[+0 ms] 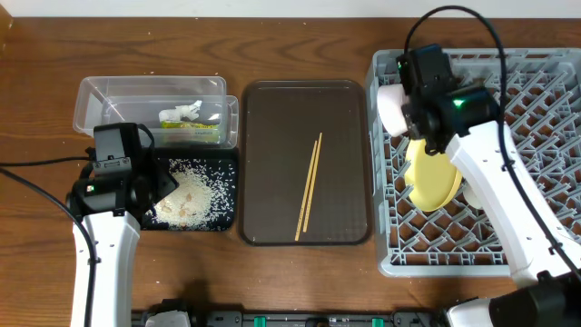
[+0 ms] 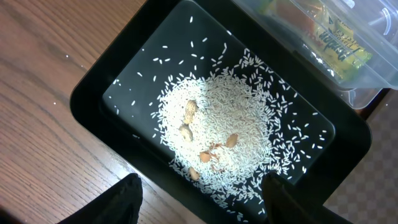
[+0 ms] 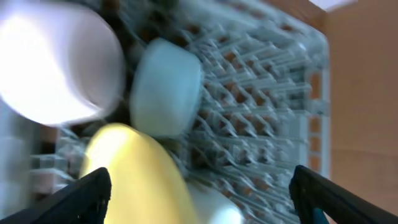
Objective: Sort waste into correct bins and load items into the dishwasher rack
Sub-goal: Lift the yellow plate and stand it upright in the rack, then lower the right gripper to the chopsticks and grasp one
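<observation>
My left gripper is open and empty, well above the left edge of the black tray. The tray holds white rice with a few brown bits. The clear tub holds the yellow-green wrapper and the white tissue. Two chopsticks lie on the brown tray. My right gripper is open and empty over the grey rack. The rack holds the yellow plate, a light blue bowl and a white bowl.
Another white item lies in the rack beside the plate, blurred. The right wrist view is smeared by motion. Bare wooden table runs behind and in front of the trays. A cable runs across the table at the left.
</observation>
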Robot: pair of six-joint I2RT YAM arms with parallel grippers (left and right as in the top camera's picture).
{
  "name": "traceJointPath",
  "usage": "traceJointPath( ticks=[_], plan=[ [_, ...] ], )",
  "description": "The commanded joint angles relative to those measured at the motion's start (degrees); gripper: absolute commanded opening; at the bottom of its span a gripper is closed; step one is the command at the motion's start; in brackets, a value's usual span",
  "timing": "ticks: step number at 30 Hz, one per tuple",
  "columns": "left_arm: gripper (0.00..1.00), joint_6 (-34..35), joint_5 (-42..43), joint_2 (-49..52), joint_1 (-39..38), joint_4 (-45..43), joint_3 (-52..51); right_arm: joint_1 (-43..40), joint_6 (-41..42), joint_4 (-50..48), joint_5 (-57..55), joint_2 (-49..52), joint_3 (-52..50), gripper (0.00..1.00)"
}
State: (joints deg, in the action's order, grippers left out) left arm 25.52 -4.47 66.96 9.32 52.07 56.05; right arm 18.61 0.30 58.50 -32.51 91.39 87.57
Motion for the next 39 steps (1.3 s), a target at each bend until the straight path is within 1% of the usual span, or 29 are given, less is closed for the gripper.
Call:
traceJointPath(
  ticks=[1,4,6,7,9,11,14,18,20,22,23,26,30,33,39],
  plan=[
    [0.65,0.3,-0.5,-0.5,0.2,0.0,0.3,0.2,1.6,-3.0,16.7,-3.5,4.8,0.91],
    [0.64,0.3,-0.5,-0.5,0.2,0.0,0.3,0.3,1.8,-7.1,37.0,-3.6,4.9,0.87],
    [0.64,0.3,-0.5,-0.5,0.2,0.0,0.3,1.0,4.3,-7.8,43.8,-3.1,4.4,0.85],
    [0.64,0.3,-0.5,-0.5,0.2,0.0,0.3,1.7,5.8,-7.7,44.5,-2.5,4.1,0.85],
    [0.66,0.3,-0.5,-0.5,0.2,0.0,0.3,3.3,7.4,-7.5,44.4,-1.4,3.0,0.84],
    [0.65,0.3,-0.5,-0.5,0.2,0.0,0.3,5.1,7.4,-7.5,44.4,0.1,1.5,0.8],
    [0.65,0.3,-0.5,-0.5,0.2,0.0,0.3,8.2,8.7,-7.3,44.3,2.5,-1.1,0.78],
    [0.65,0.3,-0.5,-0.5,0.2,0.0,0.3,11.6,13.1,-7.3,42.9,6.4,-4.4,0.76],
    [0.65,0.3,-0.5,-0.5,0.2,0.0,0.3,12.9,15.0,-7.3,41.7,8.8,-5.8,0.72],
    [0.64,0.3,-0.5,-0.5,0.2,0.0,0.3,14.0,17.1,-7.3,40.3,10.8,-7.0,0.62],
    [0.64,0.3,-0.5,-0.5,0.2,0.0,0.3,14.4,18.0,-7.3,39.8,11.6,-7.5,0.6],
    [0.64,0.3,-0.5,-0.5,0.2,0.0,0.3,15.8,20.7,-7.6,38.7,14.7,-8.6,0.6],
    [0.65,0.3,-0.5,-0.5,0.2,0.0,0.3,17.3,21.6,-9.0,38.5,18.7,-8.6,0.59],
    [0.64,0.3,-0.5,-0.5,0.2,0.0,0.3,18.1,24.4,-9.0,36.9,21.3,-8.6,0.59],
    [0.65,0.3,-0.5,-0.5,0.2,0.0,0.3,18.9,28.3,-9.1,35.3,24.6,-8.6,0.59]
  ],
)
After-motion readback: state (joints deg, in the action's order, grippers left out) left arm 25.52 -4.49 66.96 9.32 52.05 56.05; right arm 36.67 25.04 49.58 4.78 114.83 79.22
